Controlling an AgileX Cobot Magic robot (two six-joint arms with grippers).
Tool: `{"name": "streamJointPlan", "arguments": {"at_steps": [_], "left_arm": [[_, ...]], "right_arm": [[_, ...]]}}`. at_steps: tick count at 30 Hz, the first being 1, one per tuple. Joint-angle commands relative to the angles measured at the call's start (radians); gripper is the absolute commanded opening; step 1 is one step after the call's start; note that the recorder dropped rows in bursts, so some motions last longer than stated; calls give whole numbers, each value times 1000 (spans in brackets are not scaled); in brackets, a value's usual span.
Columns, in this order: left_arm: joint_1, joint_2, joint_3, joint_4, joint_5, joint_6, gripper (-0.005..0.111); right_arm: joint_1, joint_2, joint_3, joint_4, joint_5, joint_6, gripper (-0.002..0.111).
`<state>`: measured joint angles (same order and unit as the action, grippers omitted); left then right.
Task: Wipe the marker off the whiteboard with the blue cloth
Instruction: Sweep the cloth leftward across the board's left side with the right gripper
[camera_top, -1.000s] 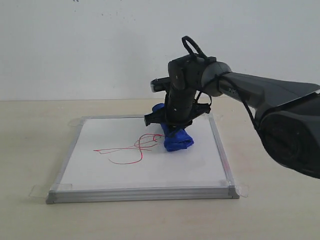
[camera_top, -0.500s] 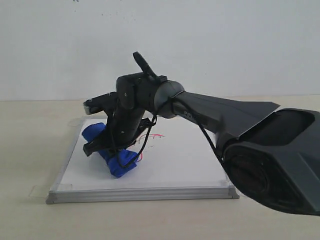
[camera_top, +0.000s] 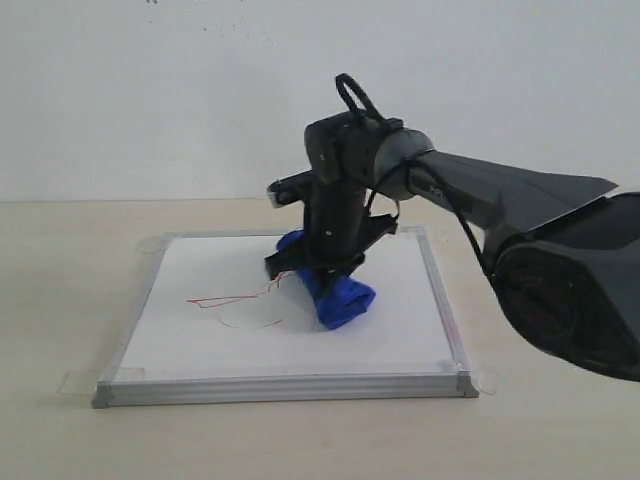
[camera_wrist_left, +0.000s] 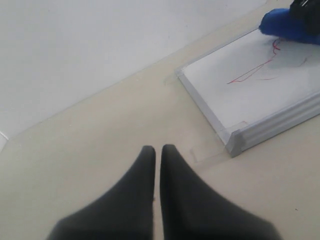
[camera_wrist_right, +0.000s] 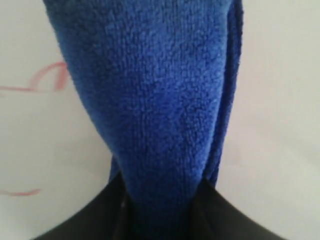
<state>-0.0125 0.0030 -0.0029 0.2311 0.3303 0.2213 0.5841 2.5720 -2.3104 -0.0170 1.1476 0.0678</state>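
Observation:
The whiteboard (camera_top: 200, 330) lies flat on the table with its silver frame and tape tabs. A faint red marker line (camera_top: 235, 300) remains at the board's left-centre, partly smeared. My right gripper (camera_top: 325, 280) is shut on the rolled blue cloth (camera_top: 342, 300), pressing it on the board just right of the marker. The cloth (camera_wrist_right: 155, 90) fills the right wrist view, with marker traces (camera_wrist_right: 47, 82) beside it. My left gripper (camera_wrist_left: 157, 152) is shut and empty over the table, off the board's corner (camera_wrist_left: 235, 140); the cloth (camera_wrist_left: 282, 25) and marker (camera_wrist_left: 250, 74) show far off.
A plain white wall stands behind the beige table (camera_top: 60, 240). The right arm (camera_top: 500, 195) reaches over the board's right edge. Bare table (camera_wrist_left: 100, 135) surrounds the left gripper.
The right gripper swept the cloth left across the marker, then back to the board's centre. Much of the scribble's right part is gone or fainter. The left gripper's earlier position is not shown.

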Motion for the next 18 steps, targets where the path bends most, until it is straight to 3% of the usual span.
{"name": "streamJointPlan", "arguments": {"at_steps": [1,7,12,18], "left_arm": [[2,-3,3,-2,-2,5,4],[2,-3,3,-2,-2,5,4],[2,-3,3,-2,-2,5,4],[2,-3,3,-2,-2,5,4]], "right_arm": [[177,23,15,238,-26,-107,0],[210,23,15,57,13,-130,0],[118,23,15,-101,73,-39,0],[-34,23,15,-70,73,114,0]]}}
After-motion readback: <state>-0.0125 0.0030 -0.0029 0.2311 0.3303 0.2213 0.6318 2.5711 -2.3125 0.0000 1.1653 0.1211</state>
